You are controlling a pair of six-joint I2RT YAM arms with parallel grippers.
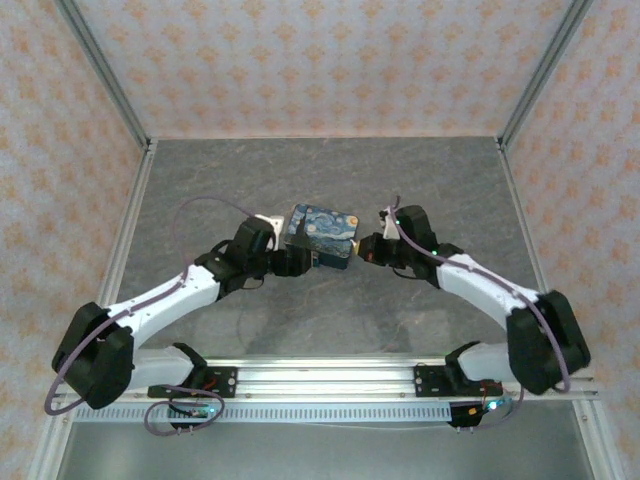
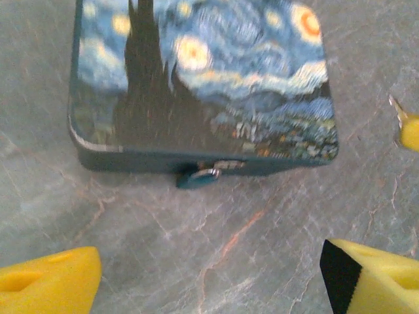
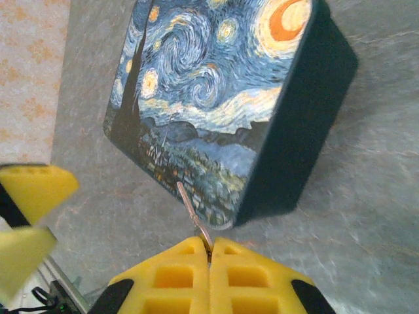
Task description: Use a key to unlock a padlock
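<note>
Inspected from the near edge outward. Found 2 arms bolted to a rail (image 1: 320,378) along the near edge of the table (image 1: 320,330). Traced the left arm (image 1: 150,305) and the right arm (image 1: 490,290) inward to mid-table, converging on the near side of a painted tin (image 2: 203,78).

Recorded the left gripper (image 2: 209,275) with jaws spread wide, holding nothing, its yellow fingers (image 2: 46,281) set well apart over bare grey marbled surface.

Recorded the right gripper (image 3: 209,248) with jaws pressed together, clamped on the key (image 3: 192,212), a thin silvery sliver projecting from between the fingertips towards the tin's near corner. Could not confirm contact between key tip and tin.

Located the padlock (image 2: 198,176) just beyond the left fingers: a small blue body against the tin's near side wall, below a silver hasp, down at table level. Could not make out the shackle or its state.

Noted the tin lying flat, starry-night lid upward. Logged pale patterned walls (image 1: 320,60) at the far end.
</note>
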